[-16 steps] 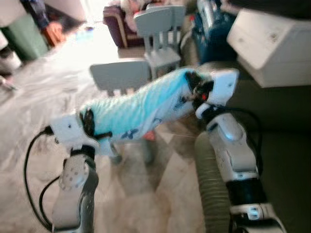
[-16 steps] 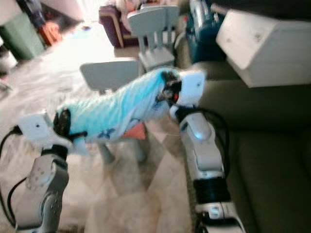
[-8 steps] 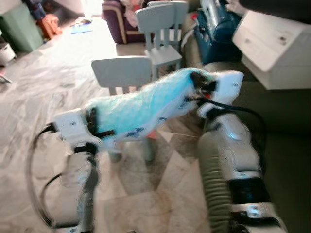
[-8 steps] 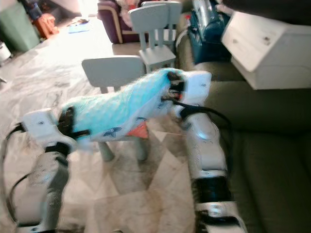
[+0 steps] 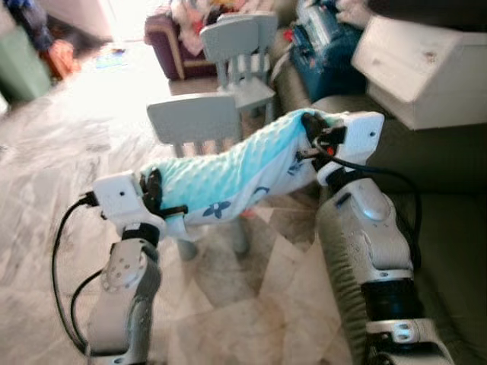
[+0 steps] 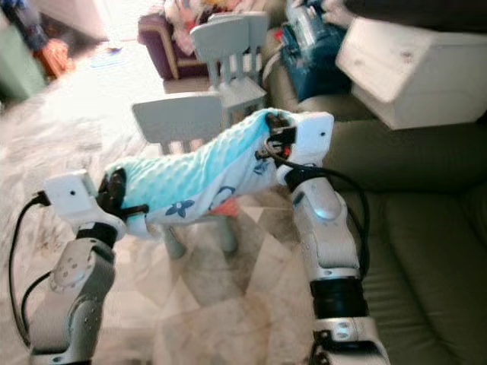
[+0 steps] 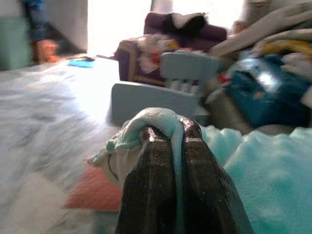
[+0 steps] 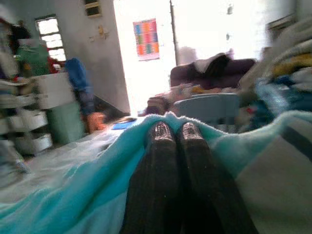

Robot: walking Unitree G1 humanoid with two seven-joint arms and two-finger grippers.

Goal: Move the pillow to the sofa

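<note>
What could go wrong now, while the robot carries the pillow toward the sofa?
The left pincer and right pincer each pinch only a thin edge of the pillow, so an edge may slip out.
The pillow hangs just above the small grey chair and might catch on it.
The white box may crowd the landing spot on the sofa.

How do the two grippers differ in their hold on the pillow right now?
The left gripper sits low at the pillow's lower end, over the marble floor; the right gripper is raised at the pillow's upper end, beside the sofa. So the pillow slopes up from left to right. In the wrist views the left pinches a thin edge, while cloth bunches around the right. Both have jaws shut on the pillow.
</note>
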